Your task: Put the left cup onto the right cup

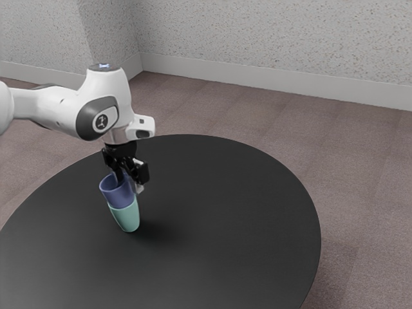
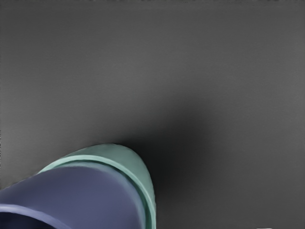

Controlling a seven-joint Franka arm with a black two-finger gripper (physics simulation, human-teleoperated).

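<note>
The blue cup (image 1: 114, 193) sits nested inside the green cup (image 1: 127, 219), so that only the blue cup's upper band and rim rise above the green one's mouth. The pair forms a single stack on the black round tabletop (image 1: 244, 212), toward the exterior view's left, and it leans: the mouths tip toward the exterior view's upper left while the green cup's narrow base points down toward the tabletop, with a soft shadow just beside it.

In the wrist view the blue cup (image 2: 71, 200) looms close under the hand, with the green cup's (image 2: 138, 171) rim wrapped around it as a thin pale band, and the dark tabletop (image 2: 190, 71) spreads beyond them, shaded next to the cups.

The tool (image 1: 131, 182) comes down onto the blue cup's rim from above. One finger appears to reach inside the mouth and the other stands outside the wall, so the tool seems to be open around the blue cup's rim.

The white arm (image 1: 58, 109) reaches in from the exterior view's left, above the stack. Around the tabletop lie a brown floor (image 1: 335, 129) and a speckled grey wall (image 1: 257, 32).
</note>
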